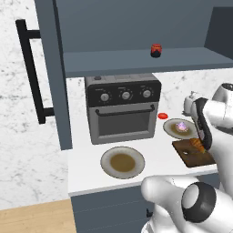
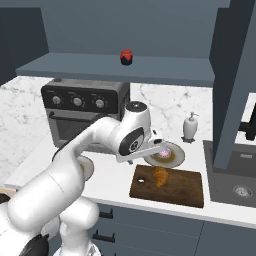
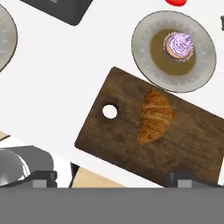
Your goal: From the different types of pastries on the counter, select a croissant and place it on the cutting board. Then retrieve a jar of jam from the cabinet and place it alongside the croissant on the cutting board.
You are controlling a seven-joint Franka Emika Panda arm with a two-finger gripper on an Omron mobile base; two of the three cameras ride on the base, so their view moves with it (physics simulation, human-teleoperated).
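The cabinet (image 1: pixel 136 32) stands open, its tall door (image 1: pixel 50 68) swung out with the black bar handle (image 1: pixel 31 68), and the jar of jam (image 2: pixel 127 57) sits on its shelf. Below, on the white counter (image 1: pixel 86 154), a grey toaster oven (image 1: pixel 123 108) stands behind a bare plate (image 1: pixel 122 162). The cutting board (image 3: pixel 131 135) lies flat near the counter's front edge, just beside a second plate (image 3: pixel 144 61) — that one carries the purple frosted pastry (image 3: pixel 178 45). The croissant (image 3: pixel 154 115) rests on the board, free of the gripper (image 3: pixel 111 177), whose fingertips (image 3: pixel 43 178) stand wide apart above it — holding nothing.
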